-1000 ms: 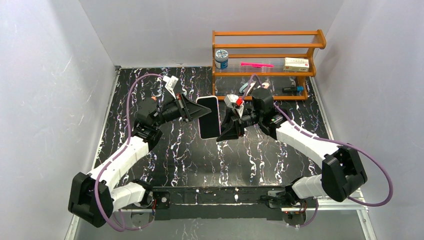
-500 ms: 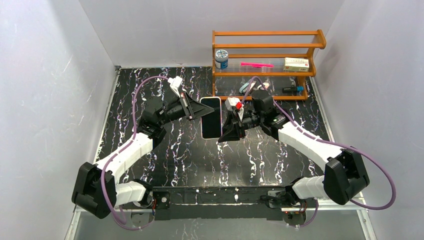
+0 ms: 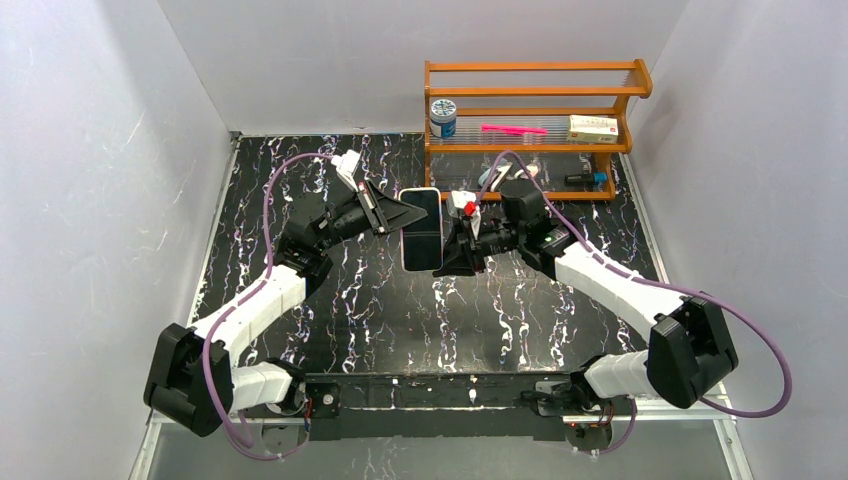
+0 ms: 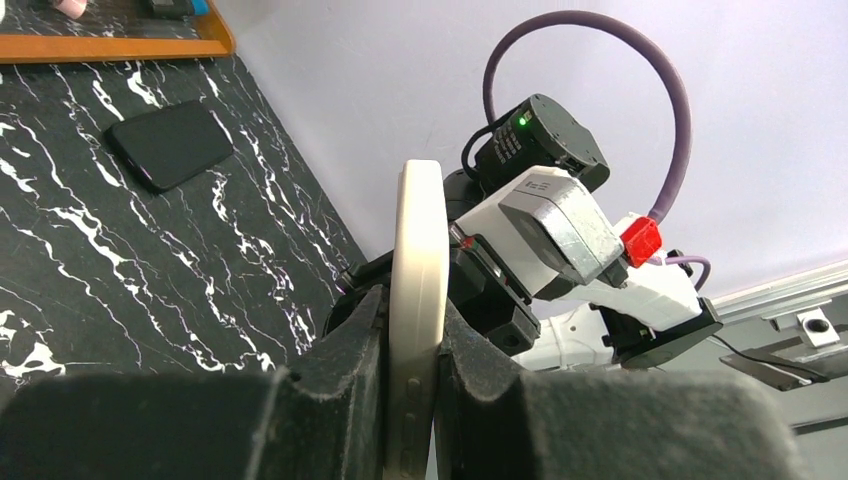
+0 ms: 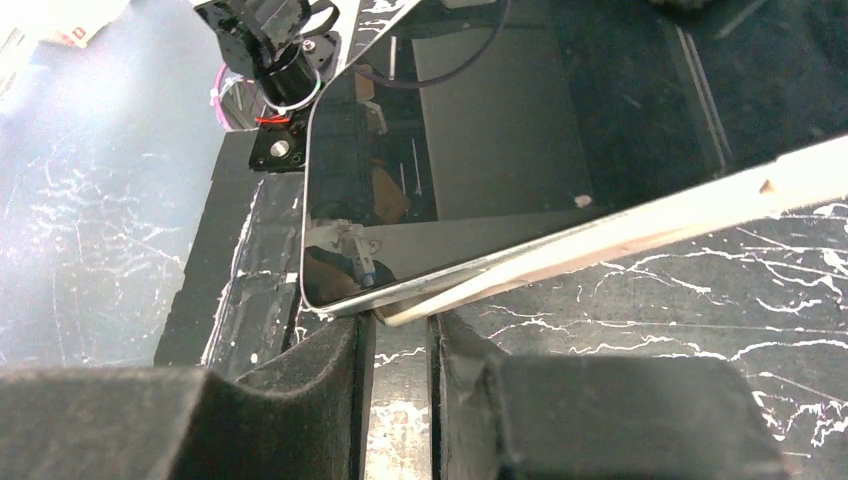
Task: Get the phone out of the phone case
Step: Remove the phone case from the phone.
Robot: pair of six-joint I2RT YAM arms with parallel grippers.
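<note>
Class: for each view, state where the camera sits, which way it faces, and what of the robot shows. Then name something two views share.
Top external: above and behind the bases, looking down on the table; both arms, left gripper and right gripper at the phone.
Left wrist: on that wrist, looking along its fingers, clamped on the case edge, toward the right arm's wrist.
Right wrist: on that wrist, looking past its fingers at the phone's screen.
Shared: all three show the phone.
</note>
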